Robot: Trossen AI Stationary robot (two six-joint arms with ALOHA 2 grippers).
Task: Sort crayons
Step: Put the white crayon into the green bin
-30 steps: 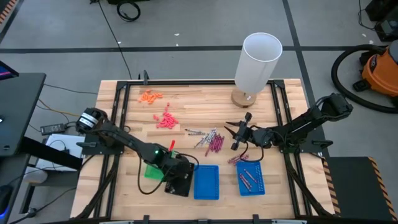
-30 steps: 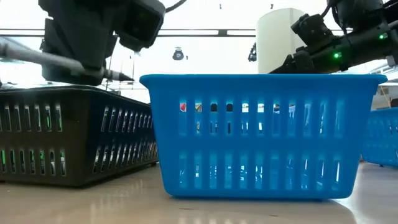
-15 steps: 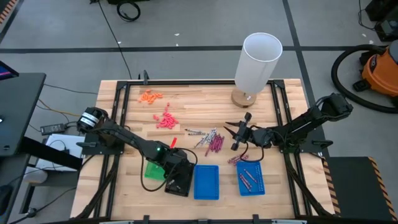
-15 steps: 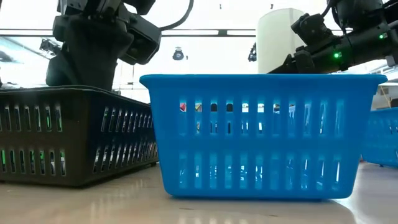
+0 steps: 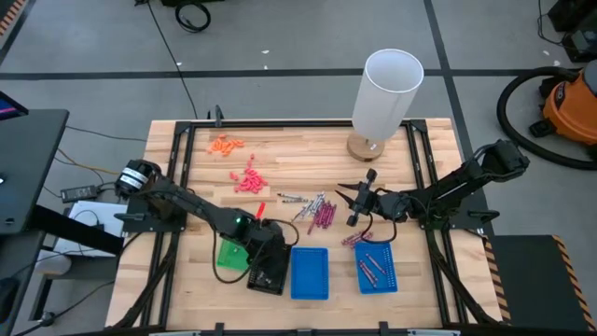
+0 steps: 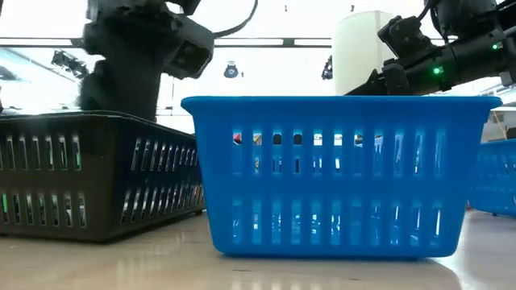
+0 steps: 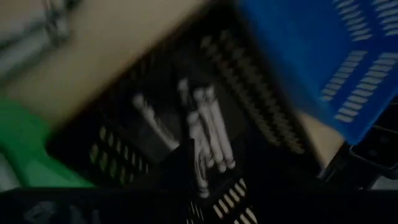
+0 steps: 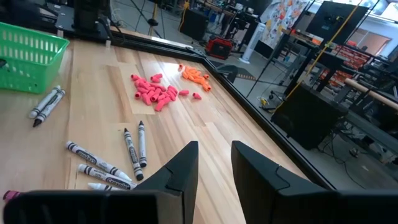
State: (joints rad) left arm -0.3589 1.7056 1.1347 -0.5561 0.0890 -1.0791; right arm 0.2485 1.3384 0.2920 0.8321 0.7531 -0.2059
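- At the near edge of the table four small trays stand in a row. From left to right they are a green tray [image 5: 227,255], a black tray [image 5: 269,275], a blue tray [image 5: 310,273] and a second blue tray [image 5: 377,267].
- The left gripper [image 5: 265,256] hangs over the black tray, low between its walls. Its claw is partly open, though its own camera view is blurred.
- Inside the black tray some grey crayons [image 7: 208,140] lie side by side on the bottom.
- A few maroon crayons [image 5: 371,268] lie in the second blue tray, and some more lie on the wood just beside its far left corner.
- A little farther, near the middle of the table, is a heap of loose crayons [image 5: 314,212], grey on the left and maroon on the right.
- The right gripper [image 5: 358,203] is just to the right of this heap, above the table. Its claw is spread, with nothing between the two fingers [image 8: 180,171].
- Behind the heap and to the left lies a group of small pink pieces [image 5: 248,181].
- Farther back there is a group of small orange pieces [image 5: 226,144].
- At the far edge stands a tall white cylinder [image 5: 386,93] on a round wooden base.
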